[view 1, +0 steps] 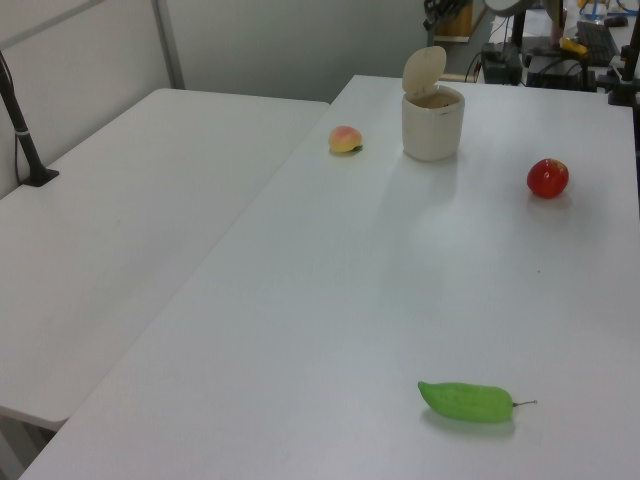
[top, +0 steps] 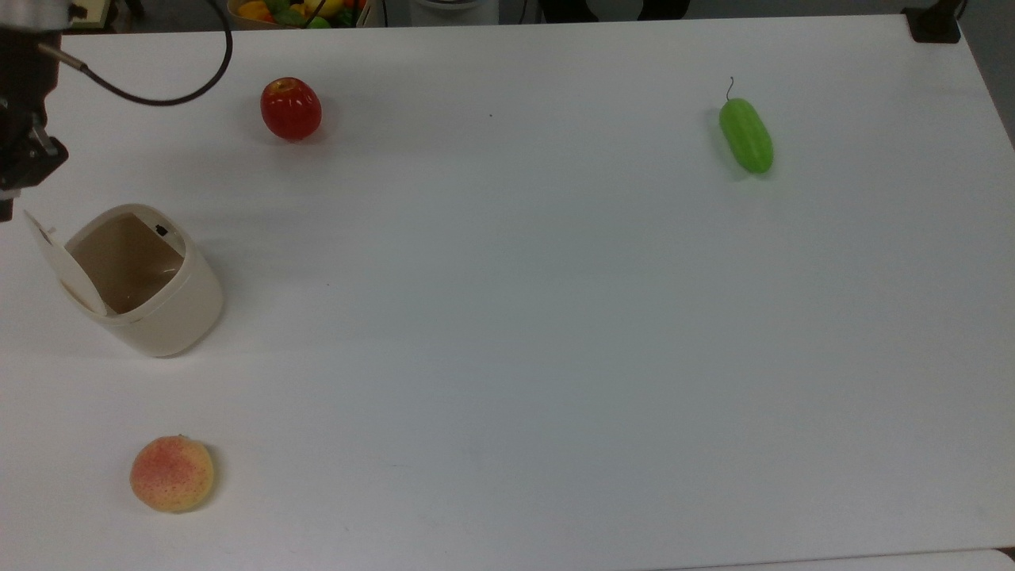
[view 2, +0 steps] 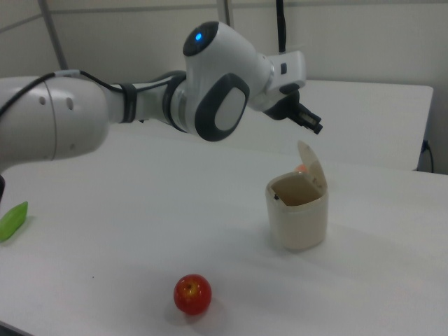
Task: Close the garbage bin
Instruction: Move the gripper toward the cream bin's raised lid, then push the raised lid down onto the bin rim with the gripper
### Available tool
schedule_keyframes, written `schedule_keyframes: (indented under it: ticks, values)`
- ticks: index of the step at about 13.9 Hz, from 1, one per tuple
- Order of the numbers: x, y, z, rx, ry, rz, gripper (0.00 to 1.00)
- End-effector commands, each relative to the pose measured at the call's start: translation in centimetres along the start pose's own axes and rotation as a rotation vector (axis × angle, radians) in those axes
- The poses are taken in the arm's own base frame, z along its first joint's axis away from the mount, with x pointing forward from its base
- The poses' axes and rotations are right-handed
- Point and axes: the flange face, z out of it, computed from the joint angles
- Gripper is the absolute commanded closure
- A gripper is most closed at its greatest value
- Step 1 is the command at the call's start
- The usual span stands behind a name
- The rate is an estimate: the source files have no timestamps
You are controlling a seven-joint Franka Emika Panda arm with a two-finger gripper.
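The garbage bin (top: 162, 305) is a cream-beige tub standing at the top view's left, its brownish inside showing. Its flat lid (top: 57, 260) stands up open on the side nearest the top view's left edge. A small black button (top: 162, 231) sits at the rim. My gripper (top: 6, 208) is at the top view's far left edge, just beyond the lid. In the right view my gripper (view 2: 315, 127) hangs a little above the raised lid (view 2: 313, 168) of the bin (view 2: 297, 220), not touching it, with its fingers together and holding nothing. The bin (view 1: 432, 125) is also at the back of the table in the left view.
A red apple (top: 291, 109) lies behind the bin in the top view. A peach (top: 172, 473) lies in front of it. A green pepper (top: 745, 135) is far off at the top view's right. A black cable (top: 158, 99) loops over the table's back left corner.
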Motion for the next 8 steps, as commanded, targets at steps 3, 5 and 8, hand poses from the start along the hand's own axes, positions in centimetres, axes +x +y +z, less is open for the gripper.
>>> schedule_keyframes:
  ticks: [3,5,8]
  values:
    - [-0.9,-0.4,2.1,0.005,0.008,0.010,1.00]
    - [-2.1,-1.1,2.9,0.007,-0.033,0.004,1.00]
    - [-3.1,-1.3,3.0,-0.006,-0.140,0.009,1.00]
